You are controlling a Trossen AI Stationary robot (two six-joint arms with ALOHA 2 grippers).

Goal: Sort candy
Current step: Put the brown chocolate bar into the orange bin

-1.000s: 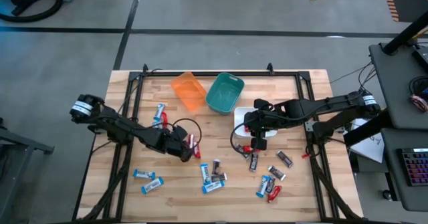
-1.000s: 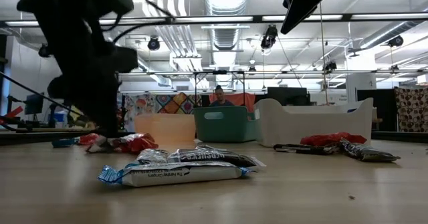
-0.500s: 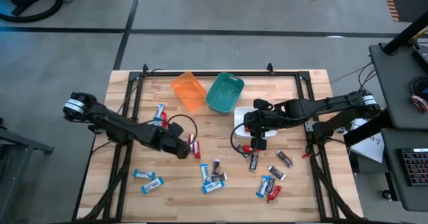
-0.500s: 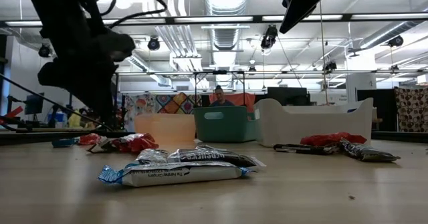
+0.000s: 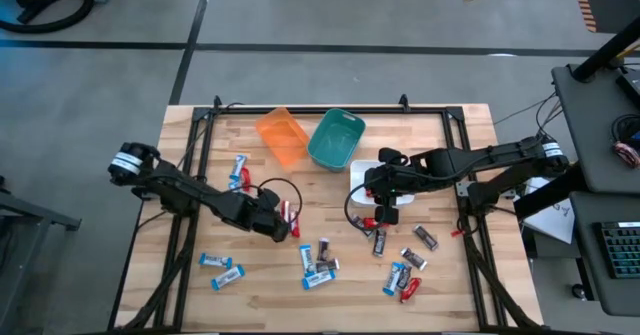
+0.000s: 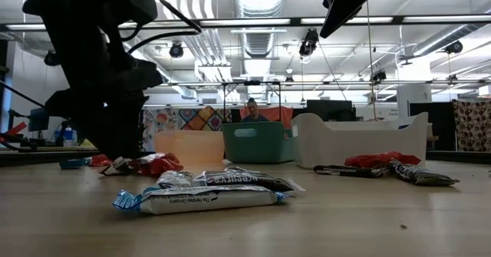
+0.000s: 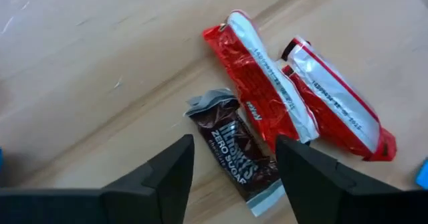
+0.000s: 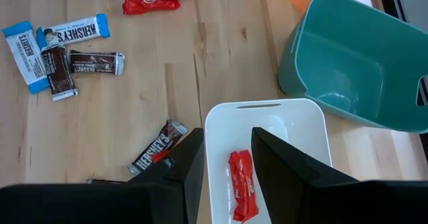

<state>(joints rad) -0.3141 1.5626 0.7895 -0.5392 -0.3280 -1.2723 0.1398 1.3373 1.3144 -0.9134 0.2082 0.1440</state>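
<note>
One candy in bin; rest on table.

Orange bin, teal bin, white bin on wooden table.

The white plastic bin is mostly covered by the right arm in the high view. Print on the small wrapped candy bars is too small to read there. In the left wrist view, a light blue wrapper is cut off at the edge.
</note>
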